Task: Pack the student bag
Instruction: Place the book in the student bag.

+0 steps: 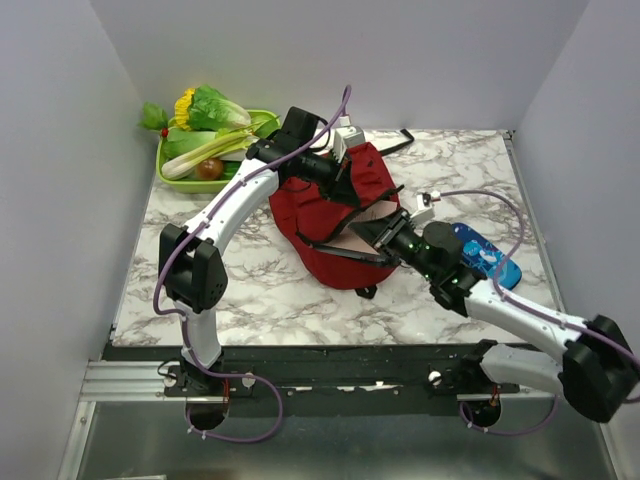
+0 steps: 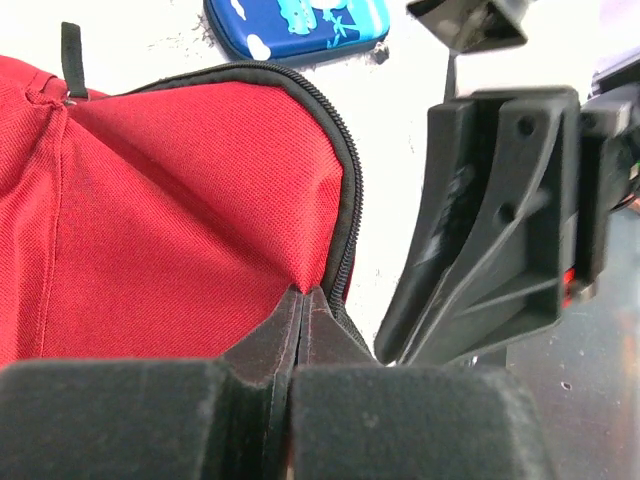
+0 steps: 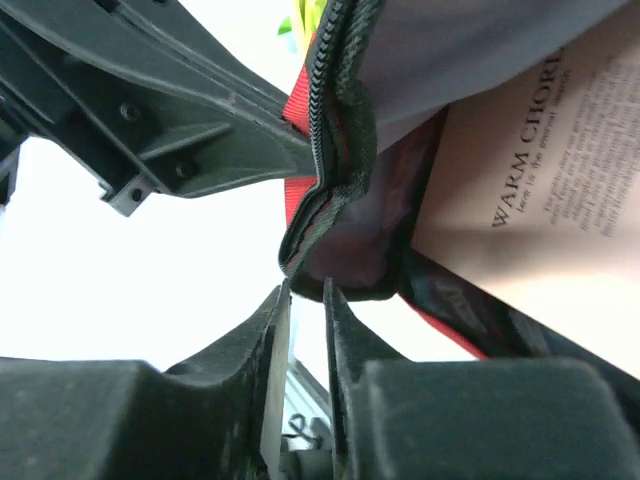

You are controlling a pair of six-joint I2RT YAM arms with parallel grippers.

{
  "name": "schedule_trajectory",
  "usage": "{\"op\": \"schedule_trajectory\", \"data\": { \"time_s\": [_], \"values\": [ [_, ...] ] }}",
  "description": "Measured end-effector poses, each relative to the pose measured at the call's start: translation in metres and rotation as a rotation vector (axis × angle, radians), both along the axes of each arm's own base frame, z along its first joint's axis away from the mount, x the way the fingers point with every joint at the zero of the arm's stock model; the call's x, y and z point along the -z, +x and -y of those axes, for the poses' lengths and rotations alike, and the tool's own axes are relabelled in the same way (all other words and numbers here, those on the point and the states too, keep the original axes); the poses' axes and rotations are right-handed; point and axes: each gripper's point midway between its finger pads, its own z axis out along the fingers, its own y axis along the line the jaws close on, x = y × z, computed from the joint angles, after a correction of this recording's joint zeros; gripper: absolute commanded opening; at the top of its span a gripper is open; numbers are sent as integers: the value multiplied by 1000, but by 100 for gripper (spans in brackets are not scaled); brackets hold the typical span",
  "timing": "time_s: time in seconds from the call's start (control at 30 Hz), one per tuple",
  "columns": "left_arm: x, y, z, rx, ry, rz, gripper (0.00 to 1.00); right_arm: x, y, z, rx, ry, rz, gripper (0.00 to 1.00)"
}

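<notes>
The bag [image 1: 300, 220] is set mid-desk [image 1: 200, 290], its mouth drawn open. At its near-right rim [image 3: 335, 120] the right hand [image 3: 303, 300] is closed to a slit. Whether the rim is pinched cannot be told. If it is not, the mouth could sag over the book [image 3: 540, 200] inside. On the bag's far side the left hand [image 2: 300, 300] is clamped on a thin fold. Under a harder pull the fold could be lost, or the bag dragged toward the case [image 1: 487, 257] right of it.
</notes>
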Motion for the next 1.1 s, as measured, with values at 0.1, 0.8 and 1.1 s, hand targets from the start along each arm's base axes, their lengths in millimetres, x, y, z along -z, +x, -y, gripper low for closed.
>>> {"op": "schedule_trajectory", "data": {
  "time_s": [0.1,0.8,1.1],
  "values": [
    [-1,-1,0,4,-3,-1,0,-9,-1,24,66,-43,22,25],
    [-1,-2,1,9,-7,-7,0,125,41,138,516,-454,-394,11],
    [0,-4,0,13,-1,-13,0,107,80,154,620,-428,-375,7]
  ]
}}
